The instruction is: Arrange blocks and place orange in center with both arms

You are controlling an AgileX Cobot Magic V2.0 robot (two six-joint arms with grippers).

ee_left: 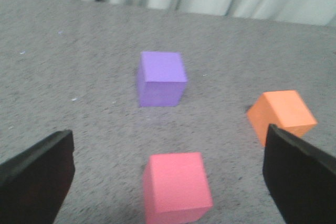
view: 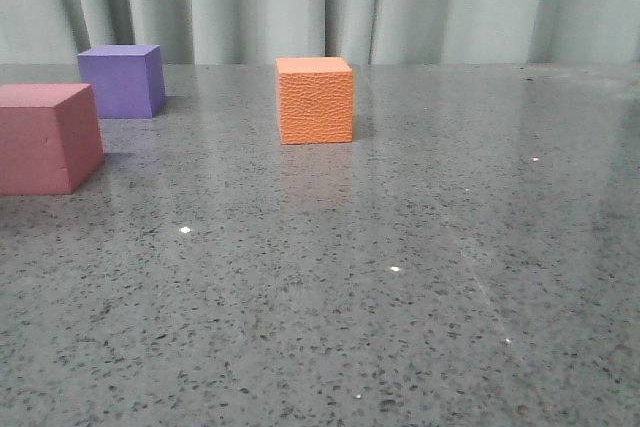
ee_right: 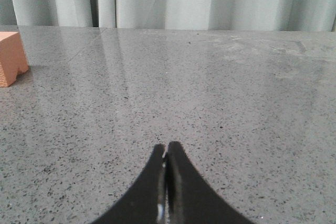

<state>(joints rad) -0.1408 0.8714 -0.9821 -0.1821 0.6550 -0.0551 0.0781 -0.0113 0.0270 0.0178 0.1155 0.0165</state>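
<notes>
Looking first at the tabletop [view: 420, 277], a broad grey speckled slab with a glossy sheen, we find nothing on it yet arranged: the three cubes sit loose and neither arm shows in the front view. On the left side, partly cut by the frame edge, sits the pink-red cube [view: 45, 137], with the purple cube [view: 122, 80] just behind it toward the curtain [view: 400, 2] and a narrow strip of bare stone between the two. Well apart from that pair, out near the middle of the table, stands the orange cube [view: 315, 99], upright on its own. Our left gripper [ee_left: 168, 174] hovers above the pink-red cube with its fingers [ee_left: 37, 177] spread wide, the cube lying between them in the wrist view and nothing held. Our right gripper [ee_right: 167, 158] points over empty stone with its fingertips pressed together on nothing, the orange cube just at the edge of its view. We judge the task barely begun, and the step in hand is the left arm taking the orange cube. To do it well we should descend square to the cube's faces, close on two opposite sides low enough to grip the foam firmly, and move it to the center, between the other two.
</notes>
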